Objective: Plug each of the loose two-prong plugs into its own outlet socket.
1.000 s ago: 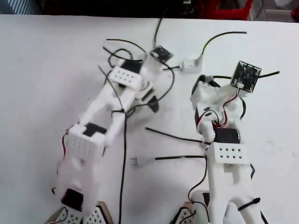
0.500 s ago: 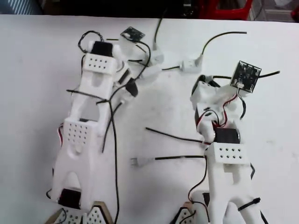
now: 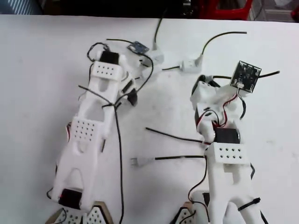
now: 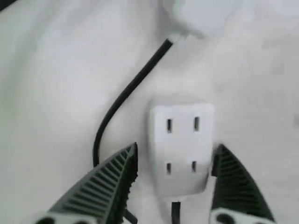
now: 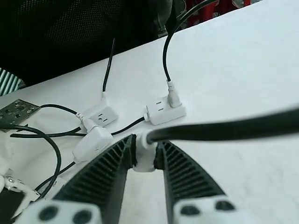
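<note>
A white outlet socket (image 4: 181, 144) with two pairs of slots lies between the fingers of my left gripper (image 4: 175, 179), which is open and straddles it. A black cable (image 4: 121, 100) curves away beside it. My right gripper (image 5: 145, 144) is shut on a white two-prong plug (image 5: 144, 159) whose black cable runs off to the side. Beyond it lie a socket (image 5: 163, 113) with a plug (image 5: 174, 98) in it and another socket (image 5: 103, 115). A loose plug (image 3: 136, 162) lies on the table between the two arms.
Black cables (image 3: 173, 136) cross the white table (image 3: 37, 70) between the arms and loop around the left arm (image 3: 93, 121). The right arm (image 3: 224, 154) stands at the right. A dark chair (image 5: 70, 28) sits past the far table edge.
The left arm has swung away from the middle toward the left side and now sits over the socket. The right arm and the loose plug have not moved.
</note>
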`<action>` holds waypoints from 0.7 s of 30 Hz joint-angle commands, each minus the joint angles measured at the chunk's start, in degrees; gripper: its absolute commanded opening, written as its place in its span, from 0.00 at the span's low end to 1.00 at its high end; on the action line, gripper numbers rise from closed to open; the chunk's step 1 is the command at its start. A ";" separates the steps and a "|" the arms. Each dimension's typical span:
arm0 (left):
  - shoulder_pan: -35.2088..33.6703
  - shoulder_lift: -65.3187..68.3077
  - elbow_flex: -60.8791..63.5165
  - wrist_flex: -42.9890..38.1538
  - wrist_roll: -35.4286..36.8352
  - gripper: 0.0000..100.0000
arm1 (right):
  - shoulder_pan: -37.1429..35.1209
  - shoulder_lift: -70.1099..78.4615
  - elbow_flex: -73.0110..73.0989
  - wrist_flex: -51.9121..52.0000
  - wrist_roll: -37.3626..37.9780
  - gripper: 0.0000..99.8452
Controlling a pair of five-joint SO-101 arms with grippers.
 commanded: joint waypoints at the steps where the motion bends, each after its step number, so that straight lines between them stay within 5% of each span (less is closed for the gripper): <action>1: 3.21 -1.80 -2.37 -0.26 -0.09 0.15 | 0.40 -1.27 -0.62 -1.10 -0.18 0.02; 16: 14.02 -5.32 -1.76 6.42 0.00 0.13 | 0.57 -1.27 -0.62 -1.19 -0.18 0.02; 21: 15.78 -5.32 -1.76 6.42 0.00 0.20 | 0.57 -1.27 -0.62 -1.19 -0.18 0.02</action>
